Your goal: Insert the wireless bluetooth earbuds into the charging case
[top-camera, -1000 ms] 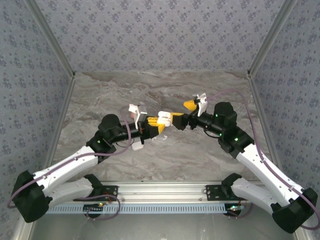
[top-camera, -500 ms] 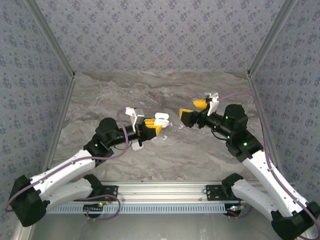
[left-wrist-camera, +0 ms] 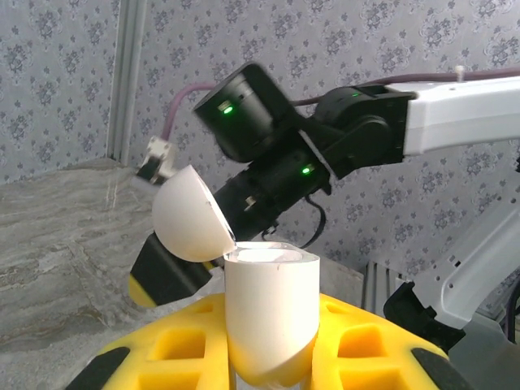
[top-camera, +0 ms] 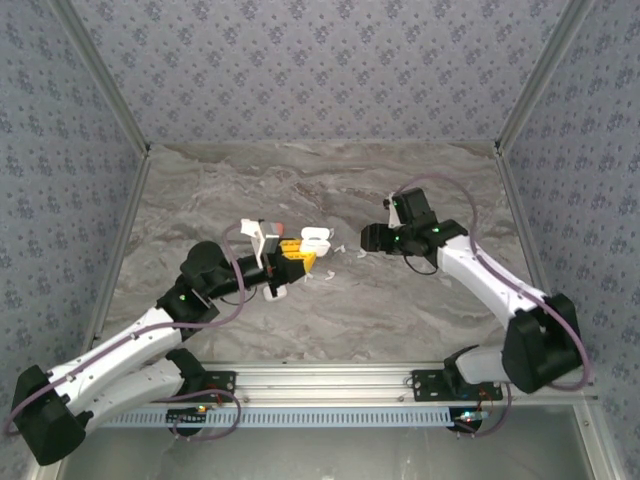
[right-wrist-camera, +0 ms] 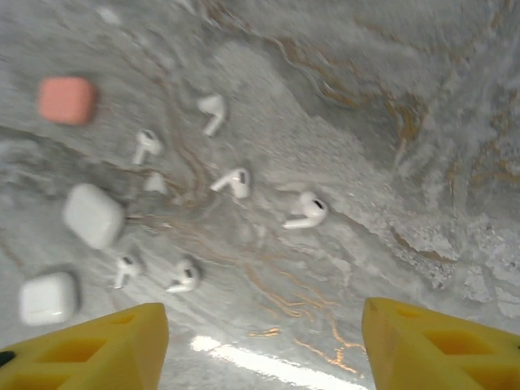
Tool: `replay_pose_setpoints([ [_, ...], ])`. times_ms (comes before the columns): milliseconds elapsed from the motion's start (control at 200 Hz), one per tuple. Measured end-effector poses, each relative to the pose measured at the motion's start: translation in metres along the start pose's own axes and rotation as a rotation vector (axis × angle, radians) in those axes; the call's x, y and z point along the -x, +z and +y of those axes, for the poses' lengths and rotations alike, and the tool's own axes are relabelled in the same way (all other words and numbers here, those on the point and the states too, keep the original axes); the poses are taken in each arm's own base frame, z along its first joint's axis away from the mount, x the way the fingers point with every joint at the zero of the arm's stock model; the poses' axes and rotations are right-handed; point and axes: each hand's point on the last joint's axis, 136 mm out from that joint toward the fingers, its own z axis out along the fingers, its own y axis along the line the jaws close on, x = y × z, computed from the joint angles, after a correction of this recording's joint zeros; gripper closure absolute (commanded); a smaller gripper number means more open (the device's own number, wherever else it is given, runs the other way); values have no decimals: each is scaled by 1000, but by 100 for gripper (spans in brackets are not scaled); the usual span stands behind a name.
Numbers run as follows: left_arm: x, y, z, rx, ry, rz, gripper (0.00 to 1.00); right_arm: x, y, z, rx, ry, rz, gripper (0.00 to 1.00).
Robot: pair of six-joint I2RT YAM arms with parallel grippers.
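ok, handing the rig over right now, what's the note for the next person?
Left gripper: shut on the white charging case, lid open, held upright.
Right gripper: open, empty, above the loose white earbuds lying on the table.
Beside them: two more white cases, one orange-red case.
Done: case open and presented; whether a bud is seated, can't tell.
Left: pick earbuds, insert them.

Same build is seen on the left arm [top-camera: 115,345] and right arm [top-camera: 480,282]: long links are done in white, joints and motor housings in chunky black. Tiny green lights [left-wrist-camera: 226,106] are lit on the housings. A purple cable [top-camera: 440,183] is looped along each arm. Fingers [right-wrist-camera: 89,345] are moulded in bright yellow, with recessed pockets.
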Motion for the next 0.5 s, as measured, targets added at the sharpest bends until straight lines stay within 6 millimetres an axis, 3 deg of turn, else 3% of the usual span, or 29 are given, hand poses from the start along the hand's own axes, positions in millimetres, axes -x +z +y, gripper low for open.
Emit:
replay_pose_setpoints([
  [215, -4, -2, 0, 5, -7, 14, 100, -11, 47, -22, -102, 37, 105, 44],
  [500, 2, -9, -5, 0, 2, -2, 100, -7, 91, -19, -122, 53, 158, 51],
])
